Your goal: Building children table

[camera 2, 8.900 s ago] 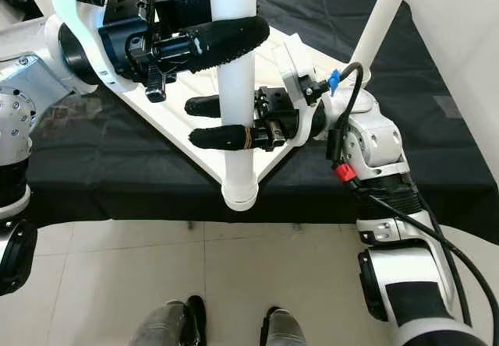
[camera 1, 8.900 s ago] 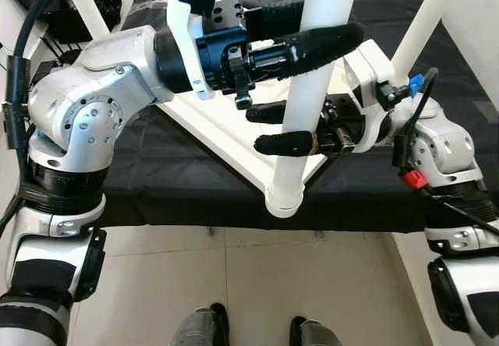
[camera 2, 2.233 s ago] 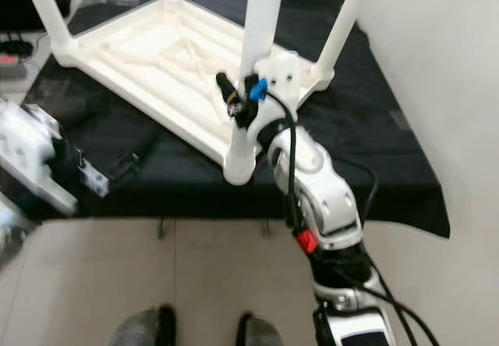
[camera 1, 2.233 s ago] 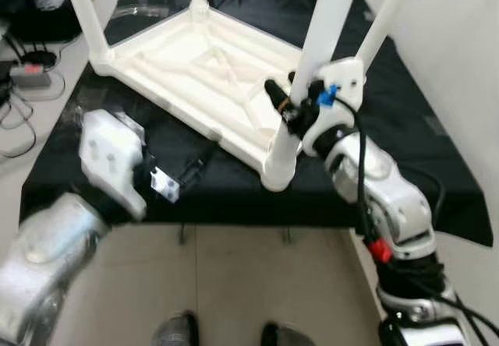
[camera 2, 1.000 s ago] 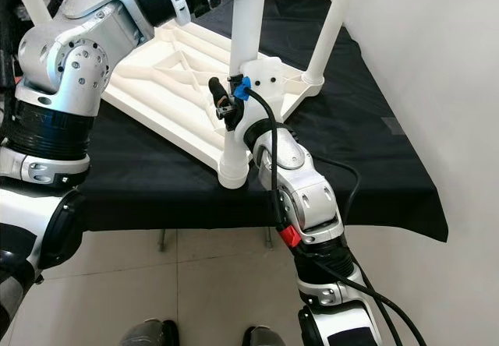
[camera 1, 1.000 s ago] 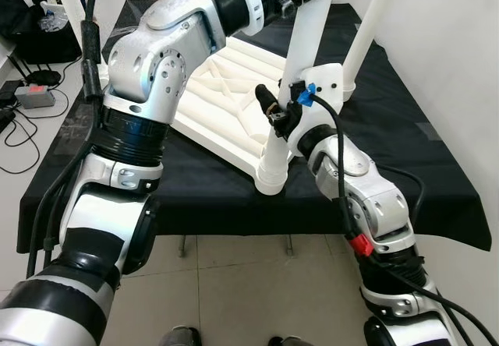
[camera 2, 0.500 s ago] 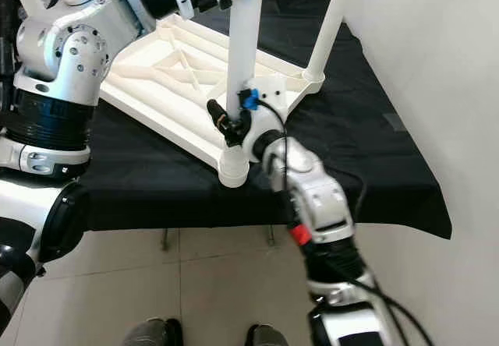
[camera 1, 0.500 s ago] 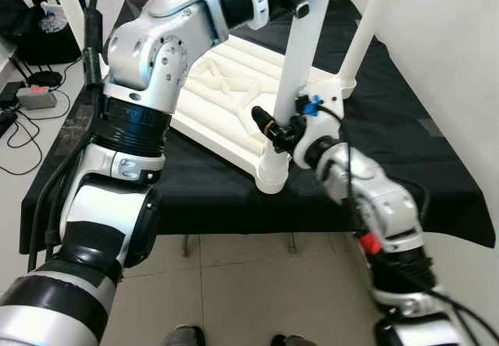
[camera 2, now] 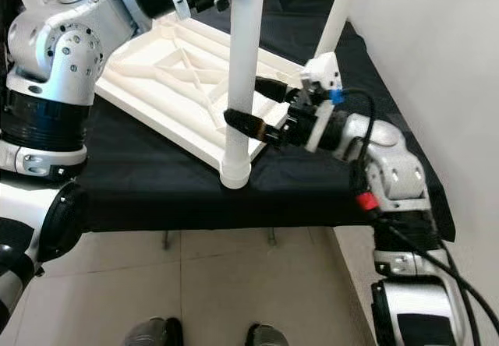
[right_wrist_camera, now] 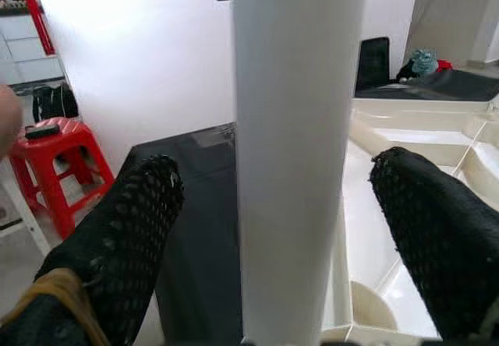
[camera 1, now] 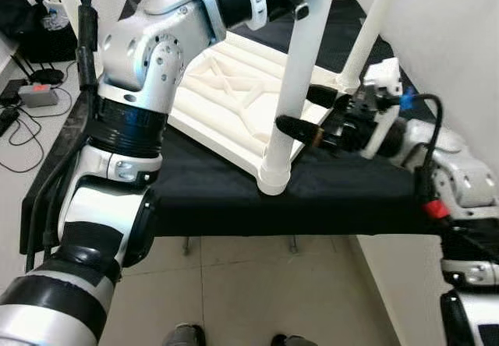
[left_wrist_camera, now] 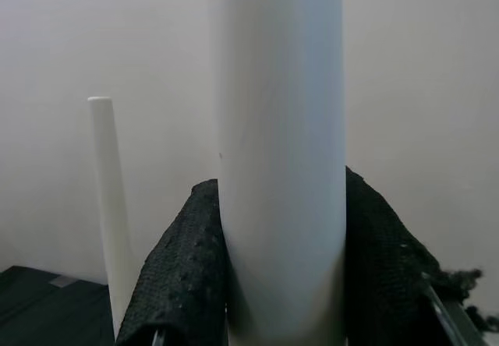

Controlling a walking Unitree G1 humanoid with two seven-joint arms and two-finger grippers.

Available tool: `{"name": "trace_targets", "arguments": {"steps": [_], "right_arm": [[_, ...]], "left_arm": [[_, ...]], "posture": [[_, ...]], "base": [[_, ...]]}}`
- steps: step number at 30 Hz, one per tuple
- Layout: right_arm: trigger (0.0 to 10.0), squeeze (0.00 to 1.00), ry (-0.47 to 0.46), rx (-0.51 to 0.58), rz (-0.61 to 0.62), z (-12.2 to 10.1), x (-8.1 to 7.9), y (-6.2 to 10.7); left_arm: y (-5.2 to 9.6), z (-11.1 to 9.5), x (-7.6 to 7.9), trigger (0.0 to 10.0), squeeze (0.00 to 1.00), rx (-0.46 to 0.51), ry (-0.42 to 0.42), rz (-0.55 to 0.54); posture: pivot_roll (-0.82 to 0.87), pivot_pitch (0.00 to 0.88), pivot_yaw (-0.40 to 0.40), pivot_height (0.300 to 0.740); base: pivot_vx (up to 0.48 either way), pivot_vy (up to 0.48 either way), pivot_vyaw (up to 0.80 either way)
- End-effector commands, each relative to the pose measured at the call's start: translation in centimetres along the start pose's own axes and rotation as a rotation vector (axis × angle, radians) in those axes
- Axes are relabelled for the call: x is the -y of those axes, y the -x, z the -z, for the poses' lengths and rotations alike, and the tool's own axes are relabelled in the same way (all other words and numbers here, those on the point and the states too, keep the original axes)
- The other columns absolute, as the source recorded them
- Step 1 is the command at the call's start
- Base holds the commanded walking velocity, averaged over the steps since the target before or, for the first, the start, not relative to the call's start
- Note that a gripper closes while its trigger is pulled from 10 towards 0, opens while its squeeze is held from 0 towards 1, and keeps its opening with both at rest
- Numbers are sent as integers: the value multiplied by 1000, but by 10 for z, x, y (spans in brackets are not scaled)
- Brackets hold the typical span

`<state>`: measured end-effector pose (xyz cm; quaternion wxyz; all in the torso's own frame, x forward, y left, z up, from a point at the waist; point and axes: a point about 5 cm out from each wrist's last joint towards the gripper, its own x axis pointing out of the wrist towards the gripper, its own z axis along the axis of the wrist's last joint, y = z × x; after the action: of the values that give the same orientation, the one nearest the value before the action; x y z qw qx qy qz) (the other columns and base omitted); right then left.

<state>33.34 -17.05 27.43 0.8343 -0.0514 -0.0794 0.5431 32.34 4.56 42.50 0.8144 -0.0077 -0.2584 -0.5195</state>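
Two grippers met one white table leg point(camera 1: 296, 89): the left gripper point(left_wrist_camera: 281, 284) clamped it high up, the right gripper point(camera 2: 253, 104) straddled it lower, fingers spread apart.

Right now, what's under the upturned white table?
A black cloth covers the stand under the upside-down table. What the cloth hides can't be seen. Left pincer grips the near leg high up; right pincer straddles it, open.
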Motion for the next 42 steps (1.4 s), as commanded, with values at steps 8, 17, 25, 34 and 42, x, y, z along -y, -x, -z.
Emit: {"name": "trace_targets", "arguments": {"steps": [8, 17, 25, 34, 42], "right_arm": [[0, 0, 37, 53, -115, -11, 6, -9], [0, 0, 8, 40, -255, 4, -13, -13], [0, 0, 37, 14, -238, 6, -7, -13], [0, 0, 61, -27, -20, 14, -9, -2], [0, 0, 64, -76, 107, 17, -17, 4]], "left_arm": [[5, 18, -2, 0, 0, -99, -1, -16], [3, 17, 2, 0, 0, -96, 3, -7], [3, 18, 3, 0, 0, -97, -3, -9], [32, -2, 6, 10000, 1000, 32, 98, 10], [84, -21, 12, 10000, 1000, 49, 134, 16]], "posture": [[32, 185, -20, 740], [28, 191, -19, 740], [17, 199, -18, 740], [5, 209, -17, 740], [8, 222, -30, 740]], "base": [[0, 0, 0], [0, 0, 0], [0, 0, 0], [0, 0, 0], [0, 0, 0]]}}
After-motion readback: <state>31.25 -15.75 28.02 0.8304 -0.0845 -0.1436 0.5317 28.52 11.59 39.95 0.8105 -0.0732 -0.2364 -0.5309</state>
